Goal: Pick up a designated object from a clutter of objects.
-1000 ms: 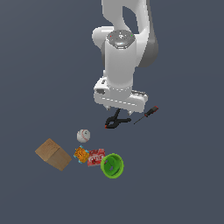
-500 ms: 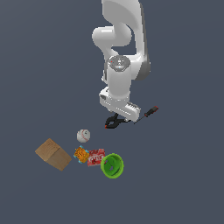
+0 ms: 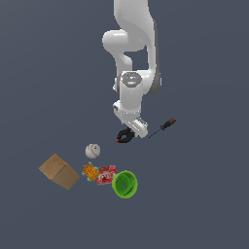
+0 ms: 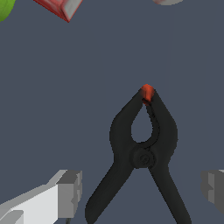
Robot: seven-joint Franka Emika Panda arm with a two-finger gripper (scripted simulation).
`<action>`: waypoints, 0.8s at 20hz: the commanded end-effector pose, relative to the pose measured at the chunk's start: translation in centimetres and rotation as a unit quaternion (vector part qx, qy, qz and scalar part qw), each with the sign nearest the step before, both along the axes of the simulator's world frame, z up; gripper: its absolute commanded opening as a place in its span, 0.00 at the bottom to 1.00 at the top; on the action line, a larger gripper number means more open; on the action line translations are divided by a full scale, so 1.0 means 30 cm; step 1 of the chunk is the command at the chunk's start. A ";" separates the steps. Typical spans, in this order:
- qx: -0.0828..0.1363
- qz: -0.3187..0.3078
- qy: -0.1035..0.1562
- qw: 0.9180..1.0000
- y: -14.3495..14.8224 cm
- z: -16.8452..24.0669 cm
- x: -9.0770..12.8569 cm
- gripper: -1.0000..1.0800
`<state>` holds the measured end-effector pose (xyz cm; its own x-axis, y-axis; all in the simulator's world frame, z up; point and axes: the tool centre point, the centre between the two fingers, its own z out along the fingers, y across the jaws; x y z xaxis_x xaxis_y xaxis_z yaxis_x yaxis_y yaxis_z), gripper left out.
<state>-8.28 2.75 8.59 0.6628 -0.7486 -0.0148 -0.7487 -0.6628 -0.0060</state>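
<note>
Wrist view: black spring clamp (image 4: 142, 153) lies flat on the floor, its long axis running from the splayed handles to the red-orange tip (image 4: 147, 92). Gripper (image 4: 142, 190) is spread wide, fingers (image 4: 70, 192) either side of the handles, gripping nothing. Exterior view: clamp (image 3: 125, 135) sits directly under the arm, partly hidden; screwdriver (image 3: 163, 127) just beside, baseball (image 3: 93, 151) near, tan box (image 3: 59, 171) and green bowl (image 3: 125, 184) farther.
</note>
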 end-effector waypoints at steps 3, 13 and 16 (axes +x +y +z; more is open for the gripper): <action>-0.005 -0.032 -0.002 0.999 -0.010 -0.038 -0.034 0.96; -0.007 -0.043 -0.002 0.999 -0.015 -0.060 -0.049 0.96; -0.007 -0.044 -0.002 0.999 -0.016 -0.082 -0.050 0.96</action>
